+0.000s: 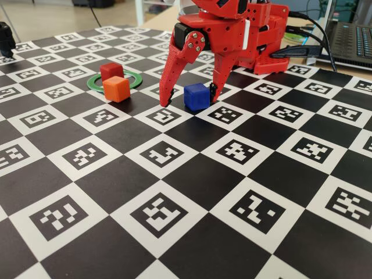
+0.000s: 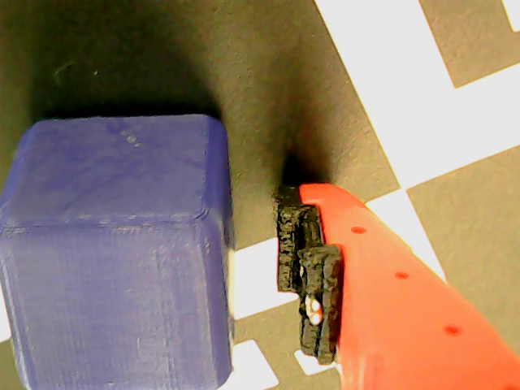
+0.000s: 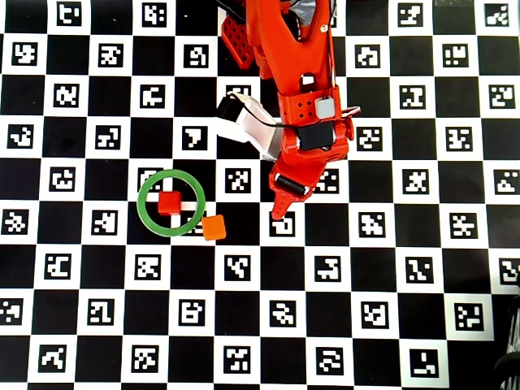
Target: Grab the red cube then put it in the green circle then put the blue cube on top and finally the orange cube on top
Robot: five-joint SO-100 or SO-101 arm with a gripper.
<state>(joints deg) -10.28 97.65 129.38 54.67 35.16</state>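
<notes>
The blue cube sits on the checkered board between the two fingers of my red gripper, which stands open and straddles it, tips down near the board. In the wrist view the blue cube fills the left, and one black-padded finger stands a small gap to its right, not touching. The red cube lies inside the green circle. The orange cube rests at the ring's outer edge. In the overhead view the arm hides the blue cube.
The arm's red base stands at the back of the marker-printed board. A laptop and black cables lie at the back right. A dark object sits at the far left edge.
</notes>
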